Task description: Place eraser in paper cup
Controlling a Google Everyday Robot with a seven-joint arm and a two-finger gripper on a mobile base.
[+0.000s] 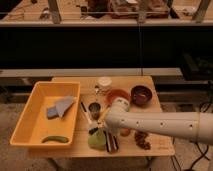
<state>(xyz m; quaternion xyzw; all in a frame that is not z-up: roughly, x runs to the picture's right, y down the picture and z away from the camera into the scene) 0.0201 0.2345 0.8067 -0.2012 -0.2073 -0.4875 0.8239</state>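
No readable text, label or number anywhere I can see. Gripper (pixel 106 129) hangs spread wide at table level. The eraser (pixel 112 143) just below its fingers shows stripes only.
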